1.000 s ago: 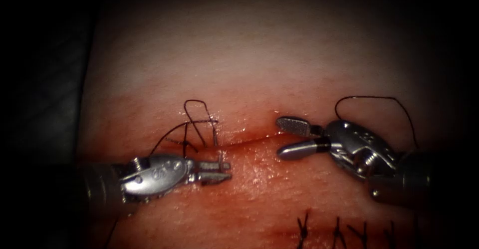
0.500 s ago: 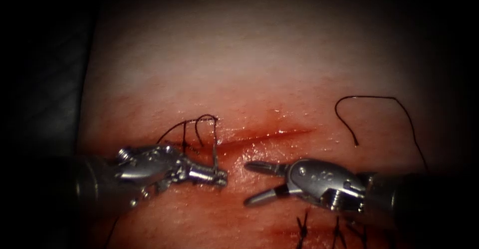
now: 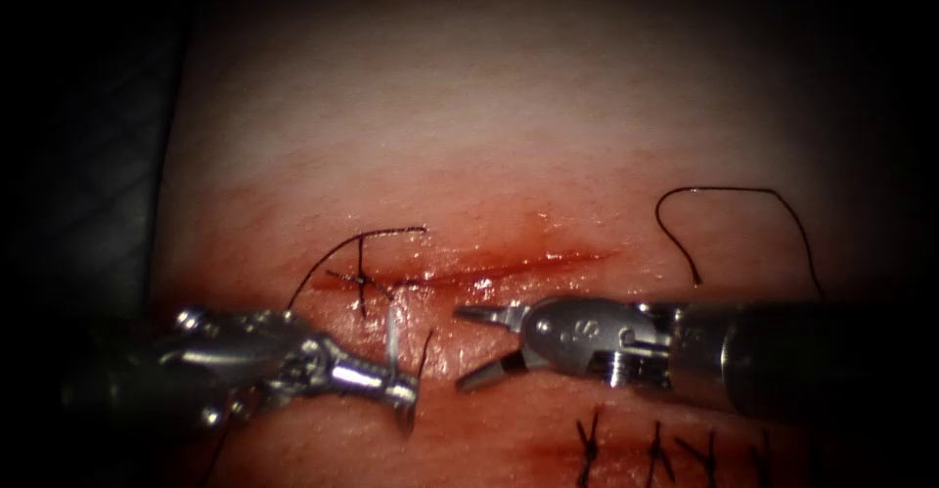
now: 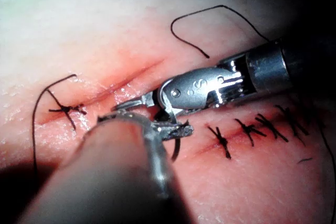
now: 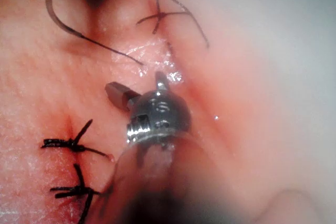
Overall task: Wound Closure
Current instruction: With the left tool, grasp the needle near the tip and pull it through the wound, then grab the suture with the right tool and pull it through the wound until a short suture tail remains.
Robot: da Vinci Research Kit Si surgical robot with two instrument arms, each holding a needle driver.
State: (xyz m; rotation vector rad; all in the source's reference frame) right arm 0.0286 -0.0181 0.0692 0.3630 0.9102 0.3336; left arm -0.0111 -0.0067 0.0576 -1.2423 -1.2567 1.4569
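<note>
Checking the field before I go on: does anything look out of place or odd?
A loose cut end of thread lies on the tissue right of the cut, attached to nothing. Otherwise ordinary: the left tool grips the needle, seemingly free of the tissue; the right tool has open fingers, holding nothing.

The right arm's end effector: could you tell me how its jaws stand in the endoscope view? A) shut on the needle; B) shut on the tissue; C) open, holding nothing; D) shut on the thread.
C: the right arm's end effector has its two jaws spread apart with nothing between them, just below the cut, facing the left arm's end effector.
</note>
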